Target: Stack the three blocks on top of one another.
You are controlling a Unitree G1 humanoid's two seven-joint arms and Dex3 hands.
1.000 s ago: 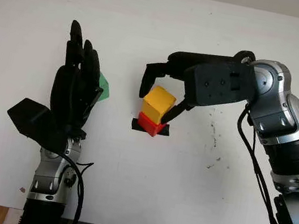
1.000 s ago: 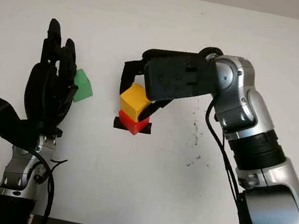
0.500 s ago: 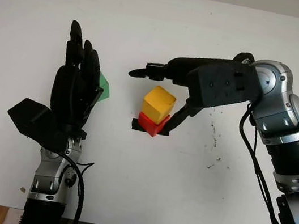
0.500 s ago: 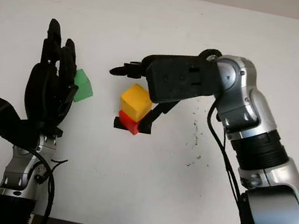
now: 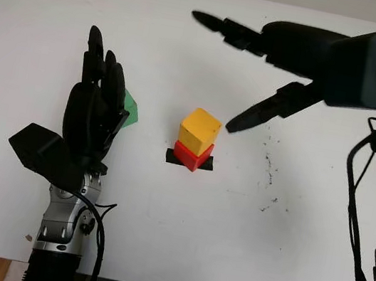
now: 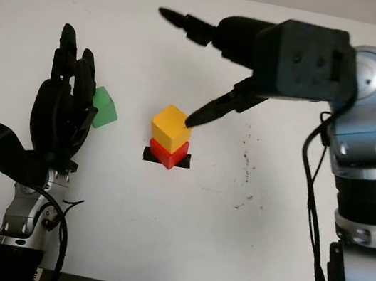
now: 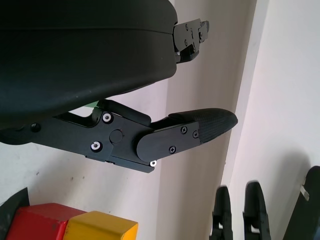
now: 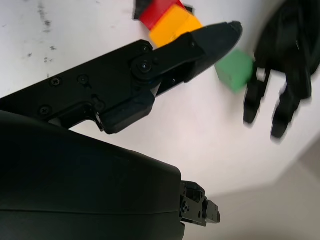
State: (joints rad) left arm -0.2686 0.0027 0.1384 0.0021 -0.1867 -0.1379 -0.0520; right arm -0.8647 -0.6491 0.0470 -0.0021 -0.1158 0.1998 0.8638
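Here, yellow block (image 5: 199, 128) atop red block (image 5: 190, 157), right hand (image 5: 257, 73) open above

a glossy yellow cube block (image 5: 199, 128) sits on top of a smaller-looking red cube block (image 5: 192, 157), the two making a short stack near the middle of the white surface (image 5: 174, 225). the yellow one is nearly square with the red one, so its corners roughly line up. the red block rests on a small black mark. a green cube block (image 6: 104, 108) lies apart on the surface to the left of the stack, tilted at an angle.
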